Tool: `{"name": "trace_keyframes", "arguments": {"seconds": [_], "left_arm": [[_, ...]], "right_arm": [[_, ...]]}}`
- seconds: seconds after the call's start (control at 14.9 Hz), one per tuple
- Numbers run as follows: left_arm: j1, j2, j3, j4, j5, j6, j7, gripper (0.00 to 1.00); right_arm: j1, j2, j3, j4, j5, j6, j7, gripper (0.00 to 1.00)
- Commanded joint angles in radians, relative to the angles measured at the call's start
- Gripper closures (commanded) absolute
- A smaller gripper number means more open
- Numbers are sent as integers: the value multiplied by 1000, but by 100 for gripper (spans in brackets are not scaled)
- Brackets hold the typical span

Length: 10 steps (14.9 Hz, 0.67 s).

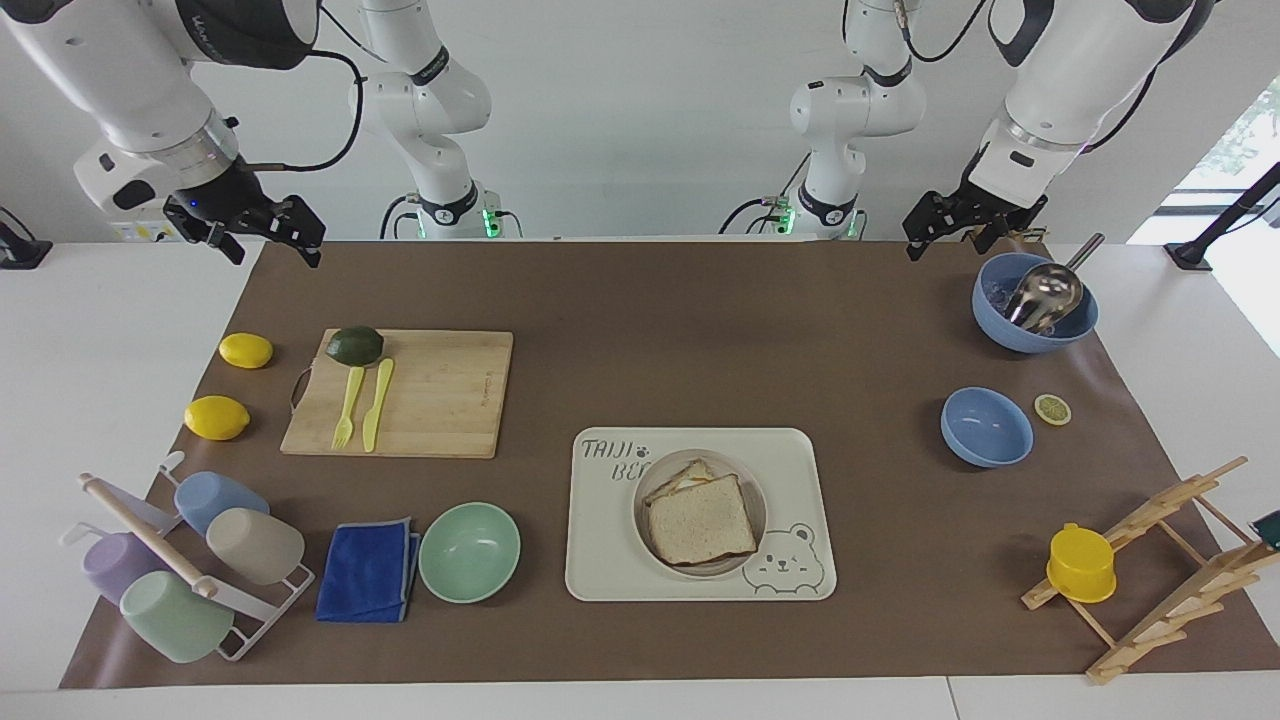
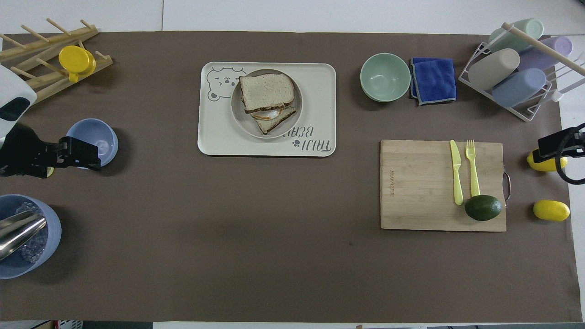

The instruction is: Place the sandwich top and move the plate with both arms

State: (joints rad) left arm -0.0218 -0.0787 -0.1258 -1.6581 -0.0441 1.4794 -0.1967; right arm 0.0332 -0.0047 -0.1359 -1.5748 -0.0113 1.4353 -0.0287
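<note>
The egg toast (image 2: 269, 119) is mostly covered by the sandwich top (image 2: 266, 92). The large blue bowl (image 2: 27, 237) and right gripper (image 2: 555, 147) are cut by the overhead edges. A lemon (image 2: 544, 163) is partly hidden.

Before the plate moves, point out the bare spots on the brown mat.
Widest bare stretch: the strip nearest the robots, between the wooden cutting board and the large blue bowl holding a metal scoop. A smaller gap separates the cream rectangular bear tray from the small blue bowl. Crowded: around the mint green bowl.
</note>
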Motion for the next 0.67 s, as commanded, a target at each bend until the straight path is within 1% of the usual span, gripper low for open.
{"name": "trace_keyframes", "arguments": {"seconds": [0.0, 0.6], "left_arm": [[-9, 2, 18, 12, -5, -17, 16, 0], [-1, -1, 22, 6, -7, -19, 20, 0]], "right_arm": [[-7, -8, 4, -4, 11, 13, -28, 0], [-6, -8, 5, -4, 11, 13, -22, 0]]}}
